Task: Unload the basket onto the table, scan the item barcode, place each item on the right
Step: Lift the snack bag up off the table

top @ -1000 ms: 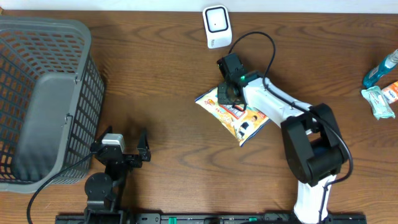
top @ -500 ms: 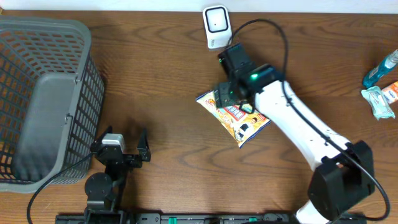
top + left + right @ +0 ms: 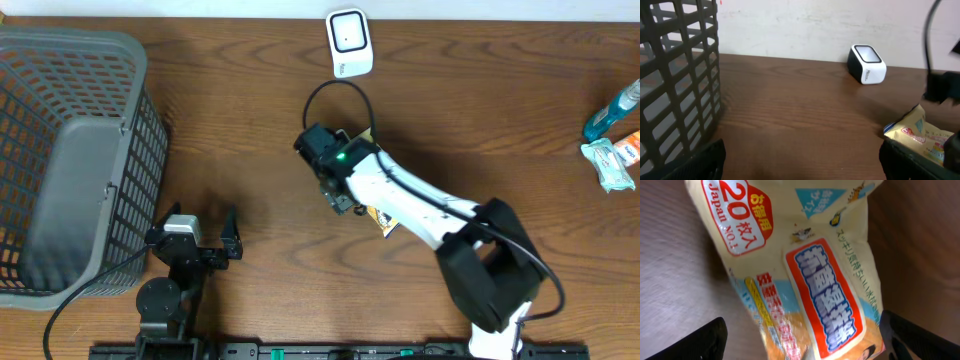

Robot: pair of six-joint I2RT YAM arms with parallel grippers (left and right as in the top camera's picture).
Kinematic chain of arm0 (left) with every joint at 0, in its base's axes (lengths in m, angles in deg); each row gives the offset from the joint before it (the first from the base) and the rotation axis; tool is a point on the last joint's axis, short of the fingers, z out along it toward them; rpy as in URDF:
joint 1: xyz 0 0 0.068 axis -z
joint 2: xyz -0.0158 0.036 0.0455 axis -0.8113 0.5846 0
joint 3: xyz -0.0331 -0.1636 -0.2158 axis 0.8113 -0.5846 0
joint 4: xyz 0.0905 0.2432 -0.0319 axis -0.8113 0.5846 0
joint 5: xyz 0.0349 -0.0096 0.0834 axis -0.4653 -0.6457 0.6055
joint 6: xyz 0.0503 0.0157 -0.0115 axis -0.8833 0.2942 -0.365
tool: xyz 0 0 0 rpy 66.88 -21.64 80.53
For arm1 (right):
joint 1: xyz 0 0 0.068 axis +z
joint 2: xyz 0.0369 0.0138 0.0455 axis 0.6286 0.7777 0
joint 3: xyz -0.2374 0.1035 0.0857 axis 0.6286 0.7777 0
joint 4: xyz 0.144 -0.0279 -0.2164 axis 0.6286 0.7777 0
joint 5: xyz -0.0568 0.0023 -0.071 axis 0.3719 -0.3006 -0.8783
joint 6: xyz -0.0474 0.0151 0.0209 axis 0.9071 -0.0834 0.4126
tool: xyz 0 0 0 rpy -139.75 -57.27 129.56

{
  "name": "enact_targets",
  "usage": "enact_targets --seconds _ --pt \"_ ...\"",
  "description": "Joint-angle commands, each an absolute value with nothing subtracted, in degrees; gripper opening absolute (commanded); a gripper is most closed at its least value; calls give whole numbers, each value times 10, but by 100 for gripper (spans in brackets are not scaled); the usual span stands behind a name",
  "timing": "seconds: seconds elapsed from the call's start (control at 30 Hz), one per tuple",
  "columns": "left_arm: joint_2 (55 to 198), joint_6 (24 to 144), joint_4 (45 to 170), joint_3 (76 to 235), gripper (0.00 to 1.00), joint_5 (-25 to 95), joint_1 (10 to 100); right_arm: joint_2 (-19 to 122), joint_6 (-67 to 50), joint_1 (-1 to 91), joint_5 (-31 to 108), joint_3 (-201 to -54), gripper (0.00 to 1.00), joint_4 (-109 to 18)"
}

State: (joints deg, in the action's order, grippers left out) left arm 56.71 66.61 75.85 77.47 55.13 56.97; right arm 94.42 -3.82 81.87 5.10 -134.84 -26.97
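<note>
Hovering your right gripper [image 3: 338, 198] over the pack [image 3: 805, 280], you are holding its jaws released, seemingly so it is lying free on the surface [image 3: 250, 100] near the scanner [image 3: 349, 42]; your left gripper [image 3: 197, 235] is idling, jaws spread.

The right arm [image 3: 410, 195] wears smooth white shells along its long links, with chunky black housings at the joints. Its wrist head is black too, and a small green light [image 3: 341, 157] glows there. A thin black wrist cable [image 3: 333, 81] loops off that head, and the right claw [image 3: 342, 203] below it is black.

The left arm [image 3: 170, 275] is black all over and built of rounded motor drums. A small silver-grey box [image 3: 182, 226] sits just behind the left claw [image 3: 198, 222], and a black cable [image 3: 48, 330] trails from its wrist. In both wrist views the fingers [image 3: 700, 162] show as matt black wedges.
</note>
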Motion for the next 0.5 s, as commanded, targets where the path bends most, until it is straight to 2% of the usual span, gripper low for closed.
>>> enact_targets --seconds 0.0,0.1,0.13,0.23,0.27,0.3,0.33,0.4,0.43,0.47 --pt "566 658 769 761 98 546 572 989 -34 839 -50 -1347 90 -271" --pt "566 658 769 761 98 546 572 1025 -37 845 -69 -1347 84 -270" --pt "566 658 769 761 98 546 572 1041 -39 845 -77 -1347 77 -269" --pt "566 658 769 761 98 546 572 1083 -102 844 -124 -1347 70 -251" --pt "566 658 769 761 98 546 572 1100 -118 841 -130 -1347 65 -243" --pt "566 658 769 761 98 546 572 1115 -128 836 -114 -1347 43 -235" --pt "566 658 769 761 98 546 572 1124 -130 832 -84 -1347 15 -230" --pt "566 658 769 761 98 546 571 1130 -124 821 -13 -1347 8 -221" --pt "566 658 769 761 98 546 572 1129 -108 815 29 -1348 1 -221" --pt "566 658 769 761 98 546 572 1124 -84 808 73 -1350 1 -221"
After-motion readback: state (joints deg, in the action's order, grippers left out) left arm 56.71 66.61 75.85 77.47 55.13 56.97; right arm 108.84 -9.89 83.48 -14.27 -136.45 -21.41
